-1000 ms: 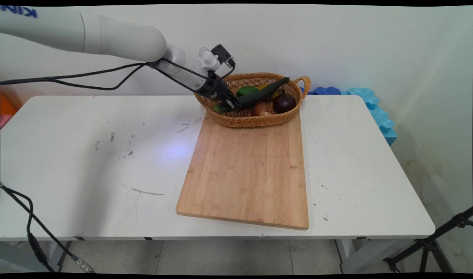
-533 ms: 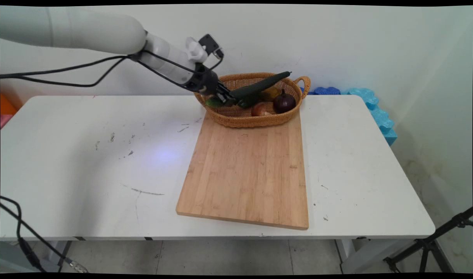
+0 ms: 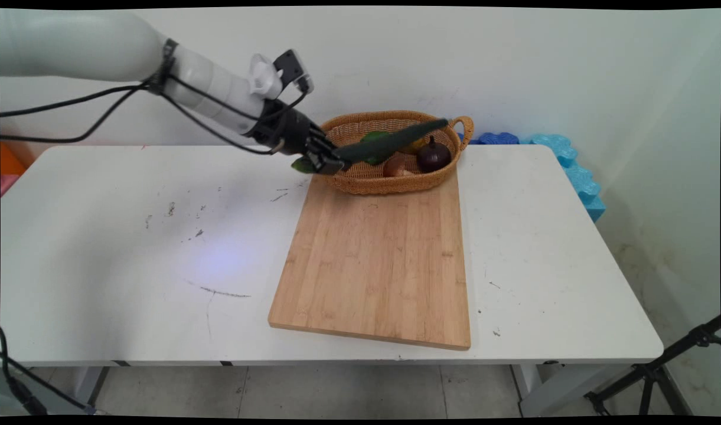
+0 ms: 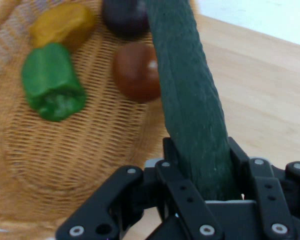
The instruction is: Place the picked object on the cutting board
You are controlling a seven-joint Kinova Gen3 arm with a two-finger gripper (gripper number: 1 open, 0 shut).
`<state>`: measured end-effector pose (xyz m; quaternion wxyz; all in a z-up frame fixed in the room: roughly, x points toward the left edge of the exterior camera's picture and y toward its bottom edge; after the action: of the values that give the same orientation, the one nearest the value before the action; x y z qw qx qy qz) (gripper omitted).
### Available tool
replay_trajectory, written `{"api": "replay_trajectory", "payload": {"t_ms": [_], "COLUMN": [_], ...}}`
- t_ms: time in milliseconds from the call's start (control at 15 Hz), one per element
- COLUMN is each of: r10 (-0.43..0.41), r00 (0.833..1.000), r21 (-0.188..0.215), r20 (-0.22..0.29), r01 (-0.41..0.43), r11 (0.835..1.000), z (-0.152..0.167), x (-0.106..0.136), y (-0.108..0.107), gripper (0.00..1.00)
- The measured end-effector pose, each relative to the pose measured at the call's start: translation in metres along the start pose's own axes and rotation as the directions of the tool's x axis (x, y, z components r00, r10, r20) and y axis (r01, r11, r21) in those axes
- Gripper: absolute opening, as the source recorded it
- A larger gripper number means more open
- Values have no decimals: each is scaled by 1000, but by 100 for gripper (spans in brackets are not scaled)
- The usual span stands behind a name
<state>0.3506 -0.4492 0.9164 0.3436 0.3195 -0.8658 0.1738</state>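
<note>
Lifting leftward, my black two-finger gripper [image 3: 330, 163] has drawn the long dark-green cucumber [image 4: 190, 100] clamped between its fingers half clear of the woven wicker basket [image 3: 390, 180] beneath.

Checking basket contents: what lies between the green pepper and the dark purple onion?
In the hand view, the yellow pepper lies between green pepper and purple onion.

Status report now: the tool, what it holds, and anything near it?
Tool shut on cucumber. Cucumber lifted, slanting over basket. Green pepper in basket.
</note>
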Motion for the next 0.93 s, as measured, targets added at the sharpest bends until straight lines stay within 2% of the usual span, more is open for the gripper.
{"api": "replay_trajectory", "payload": {"t_ms": [200,400,533,933], "r10": [49,81,104,155], "r00": [999,997,995,988], "r21": [-76,-131,-179,-277], "r20": [-6,-7,-6,18], "r01": [-50,-81,-104,-144], "r11": [996,988,978,950], "z": [-18,-26,-30,-22], "x": [-12,-21,-30,-59], "y": [22,36,48,70], "gripper": [0,0,0,0]}}
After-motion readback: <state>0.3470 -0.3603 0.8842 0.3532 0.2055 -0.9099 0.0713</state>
